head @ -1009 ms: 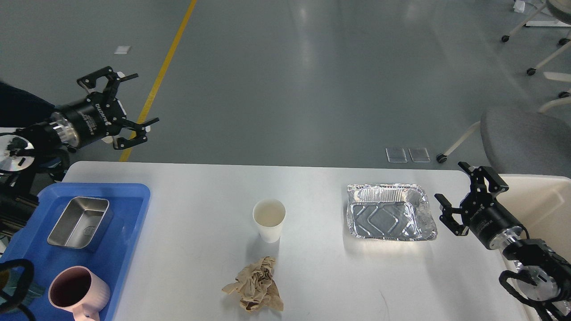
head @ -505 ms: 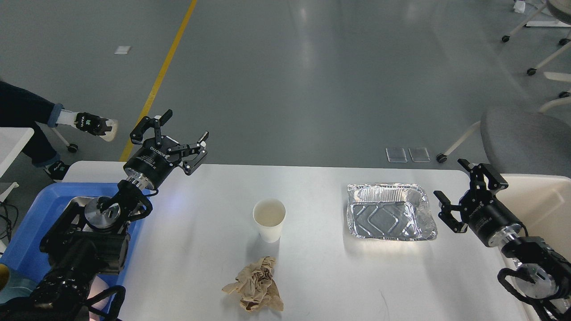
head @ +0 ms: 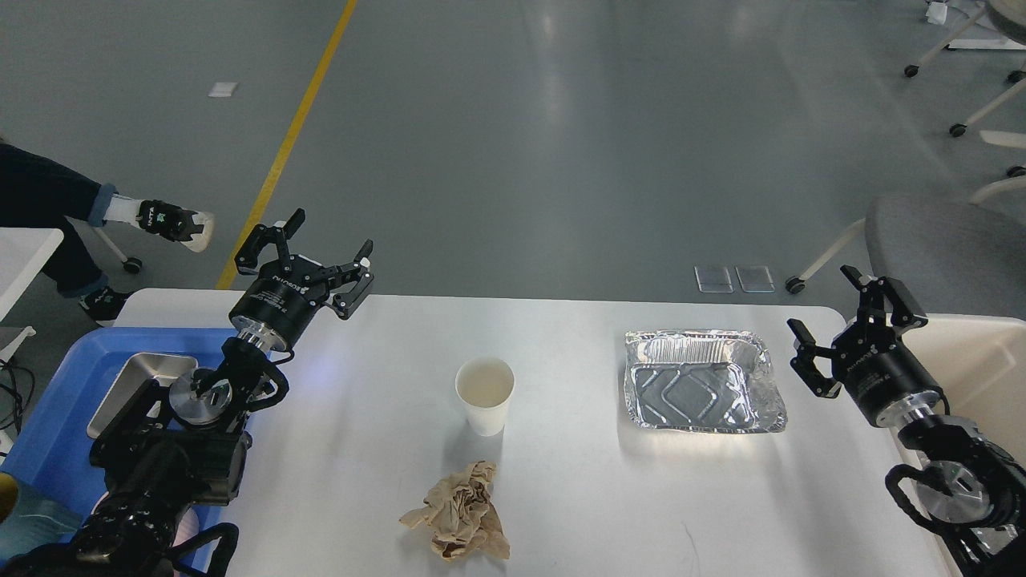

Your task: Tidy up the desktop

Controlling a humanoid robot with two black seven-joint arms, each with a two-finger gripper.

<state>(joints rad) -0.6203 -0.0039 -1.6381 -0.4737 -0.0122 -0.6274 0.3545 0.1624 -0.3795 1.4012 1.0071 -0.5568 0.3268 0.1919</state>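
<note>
The white desktop (head: 609, 497) holds a white paper cup (head: 485, 395) standing upright at the middle, a crumpled brown paper wad (head: 458, 521) in front of it, and an empty foil tray (head: 700, 391) to the right. My left gripper (head: 311, 246) is open and empty above the desktop's back left edge, left of the cup. My right gripper (head: 838, 319) is open and empty just right of the foil tray, not touching it.
A blue plastic tray (head: 56, 401) at the left holds a steel tin (head: 132, 383), partly hidden by my left arm. A beige bin (head: 974, 361) stands at the right edge. A grey chair (head: 942, 240) and a person's legs (head: 48, 208) are beyond the desk.
My left arm came down and shifted a little to the right over the blue tray. My right gripper shifted a little right and back from the foil tray.
</note>
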